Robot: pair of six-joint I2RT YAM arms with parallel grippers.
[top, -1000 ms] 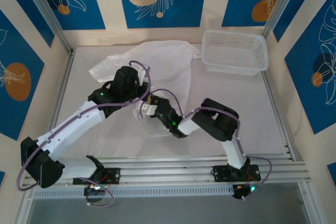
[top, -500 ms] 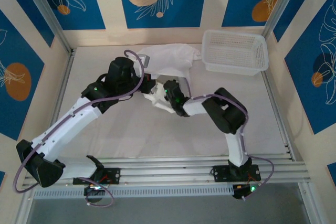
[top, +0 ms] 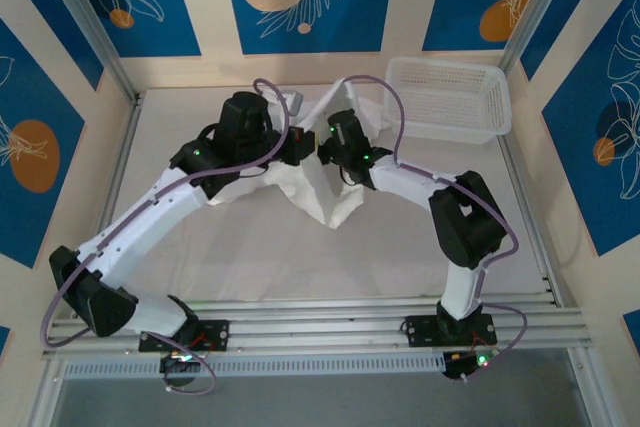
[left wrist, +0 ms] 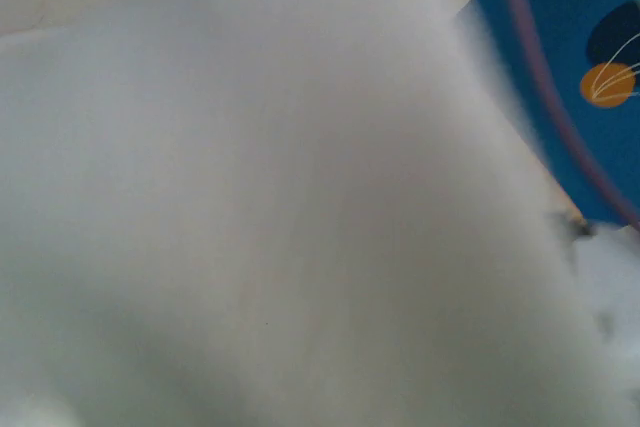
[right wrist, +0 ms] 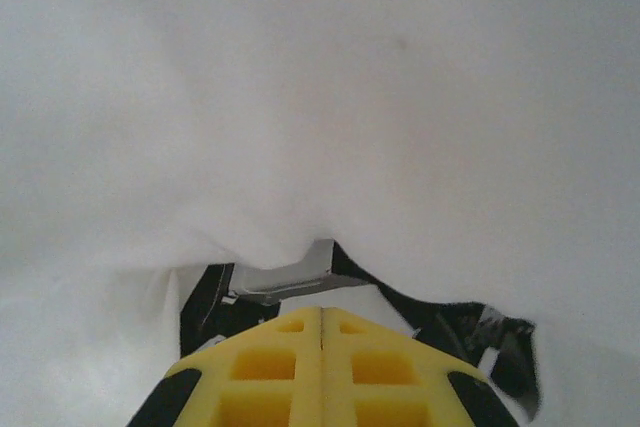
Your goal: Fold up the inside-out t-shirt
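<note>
The inside-out t-shirt (top: 335, 197) is a bunched white cloth at the back middle of the table. It hangs from both grippers and tapers to a point toward the near side. My left gripper (top: 303, 147) and right gripper (top: 328, 145) meet almost tip to tip above it. In the left wrist view the shirt (left wrist: 300, 227) covers the lens and hides the fingers. In the right wrist view the right gripper (right wrist: 320, 312) has its yellow pads pressed together, with the shirt (right wrist: 320, 97) draped just beyond them.
A white mesh basket (top: 450, 97) stands at the back right, close to the right arm's forearm. The white table (top: 250, 247) stretches toward the metal rails (top: 380, 309) at the near edge. Frame posts and blue patterned walls close in the sides and back.
Both grippers have moved from the table's middle toward the back, carrying the shirt's near edge with them. The shirt, spread flat before, is now bunched and lifted.
</note>
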